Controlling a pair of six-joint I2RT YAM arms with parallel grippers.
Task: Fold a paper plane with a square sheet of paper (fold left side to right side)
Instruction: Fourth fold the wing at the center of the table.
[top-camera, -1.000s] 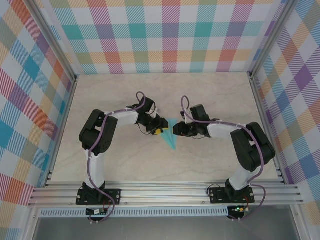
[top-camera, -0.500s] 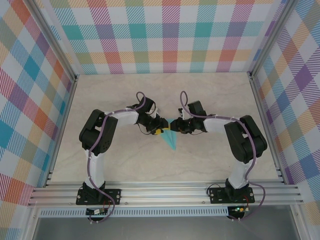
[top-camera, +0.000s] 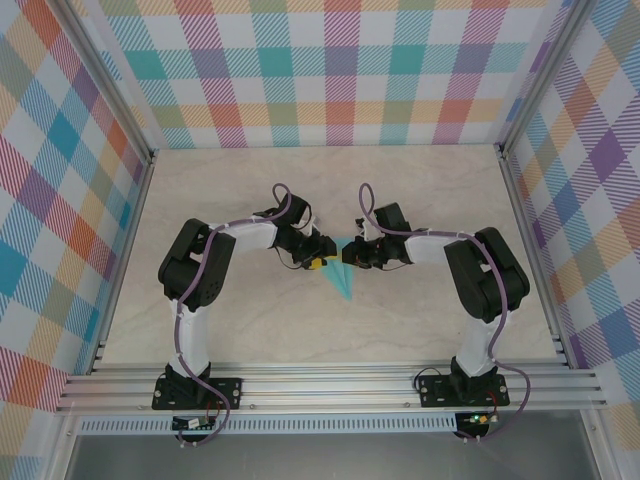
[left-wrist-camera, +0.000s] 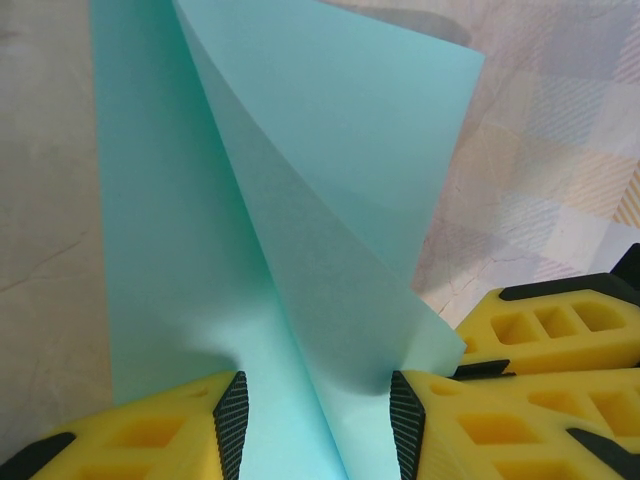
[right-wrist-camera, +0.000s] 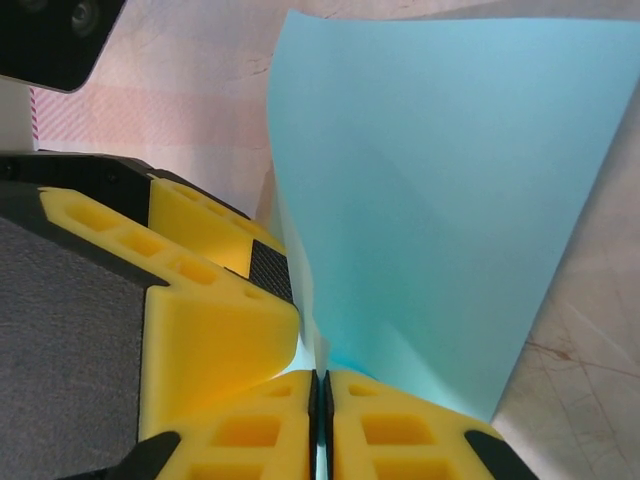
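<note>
The square sheet of paper (top-camera: 343, 280), light turquoise, is folded into a narrow pointed shape at the table's middle, its tip toward the arms. One flap (left-wrist-camera: 330, 150) stands up off the flat layer. My left gripper (top-camera: 322, 256) is open; its jaws (left-wrist-camera: 318, 405) straddle the base of that raised flap, with the flat layer beneath them. From the right, my right gripper (top-camera: 348, 256) is shut (right-wrist-camera: 320, 385) on the thin edge of the raised flap (right-wrist-camera: 440, 180). The two grippers nearly touch: the left gripper's yellow fingers (right-wrist-camera: 205, 300) sit against the right one's.
The pale marbled tabletop (top-camera: 330, 330) stretches around the paper. Checked cloth walls (top-camera: 330, 70) and metal posts (top-camera: 520, 200) close in the back and sides. An aluminium rail (top-camera: 330, 385) with both arm bases runs along the near edge.
My right gripper slid left to the paper's raised flap and closed on its edge. The left arm and gripper stayed still.
</note>
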